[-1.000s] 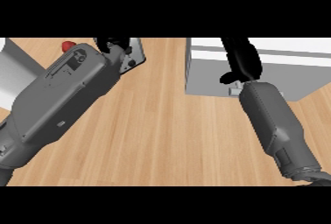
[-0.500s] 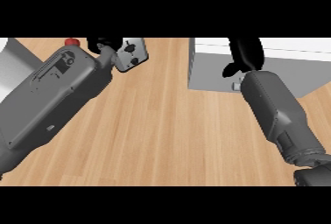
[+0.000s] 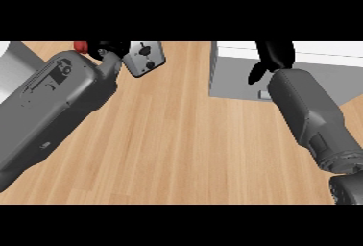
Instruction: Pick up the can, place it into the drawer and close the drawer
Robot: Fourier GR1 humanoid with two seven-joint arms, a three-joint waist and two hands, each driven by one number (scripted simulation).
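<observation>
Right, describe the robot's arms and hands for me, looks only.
Both forearms are bulky, rounded dark grey casings. The left forearm carries black slotted markings on top; the right forearm ends in a ribbed joint near the lower edge. The left hand and right hand are black. No cables show.

Only one view here; it looks from the robot's head, steeply down onto the wooden counter (image 3: 184, 144); it sits close, so the left forearm (image 3: 56, 110) and the right forearm (image 3: 312, 120) fill both sides, coming in from below; the far edge cuts through the pale drawer (image 3: 234, 77).
</observation>
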